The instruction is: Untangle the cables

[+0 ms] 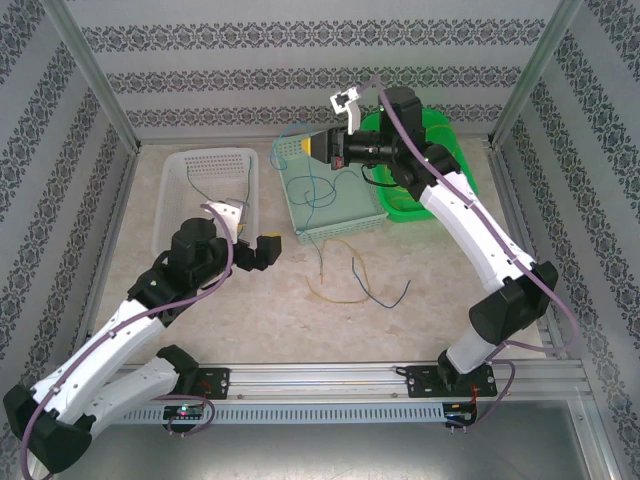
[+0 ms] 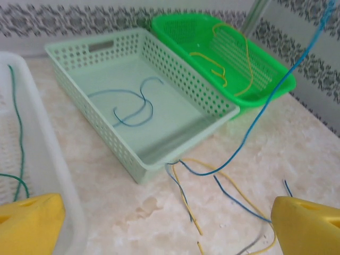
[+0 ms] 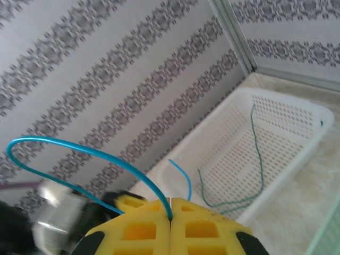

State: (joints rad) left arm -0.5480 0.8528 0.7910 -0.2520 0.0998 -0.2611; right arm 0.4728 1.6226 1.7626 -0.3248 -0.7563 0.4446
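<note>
right jaws over mint basket [image 1: 340, 233] | left jaws beside white basket [image 1: 170, 200] | cables [image 1: 362, 278] on table [image 1: 430, 260]

- Top external: fixed high above and behind the arm bases, looking steeply down over the whole table [image 1: 270, 310] from far off.
- Left wrist: low over the table, looking ahead between the parted fingers of the left gripper [image 2: 170, 223]. The pale green basket [image 2: 95, 117] is close and the bright green basket [image 2: 271, 93] lies beyond it.
- Right wrist: raised, looking past the right gripper [image 3: 170, 212], pinched on the blue cable [image 3: 79, 149], toward the white basket [image 3: 287, 98].
- Both wrist views catch the white basket and the blue cable; the top view takes in all three baskets.
</note>
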